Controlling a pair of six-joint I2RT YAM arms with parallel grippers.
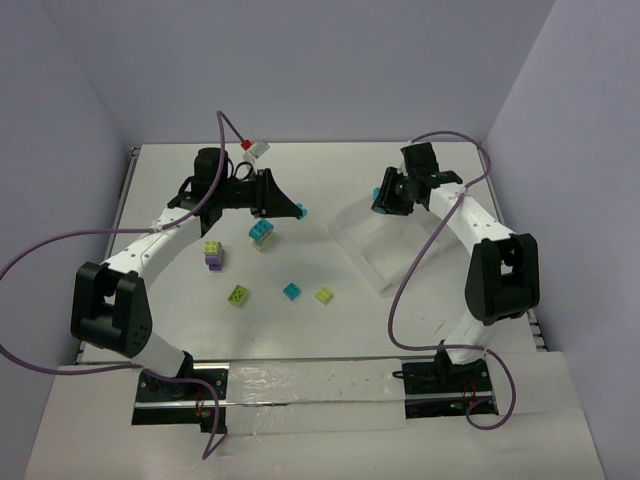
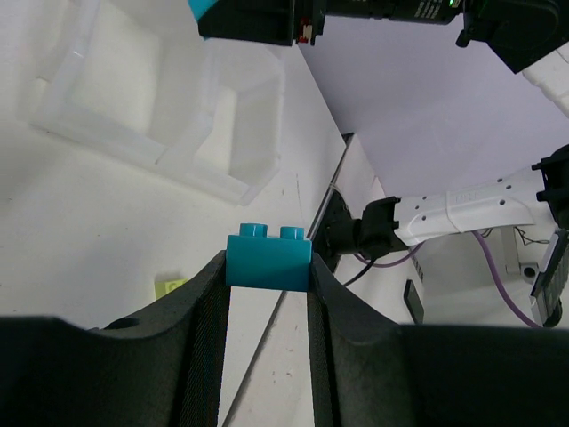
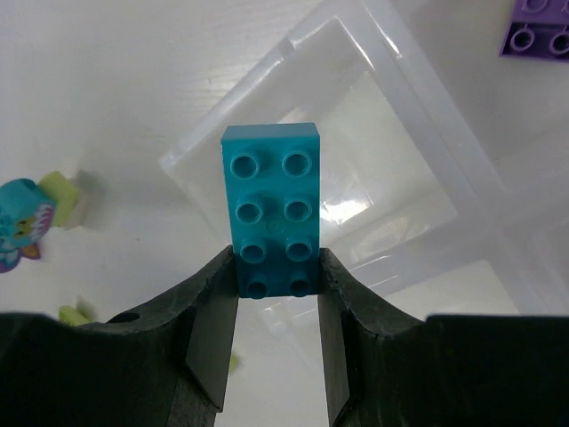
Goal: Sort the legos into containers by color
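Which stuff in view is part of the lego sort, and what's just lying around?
Job:
cyan brick in left tool; long cyan brick in right tool; clear tray; loose: lime-purple stack, cyan-lime stack, two lime bricks, small cyan brick; purple brick.

Not part of the job:
red-and-white cable connector on the left arm; purple cables.

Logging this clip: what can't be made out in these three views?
Top view: tray dividers and contents, clear plastic on a white table, far edge under the right gripper.
Right wrist view: purple brick, cut by the top-right corner; in the tray or not, unclear.
Left wrist view: lime brick, mostly behind a finger of the left gripper holding a cyan brick.
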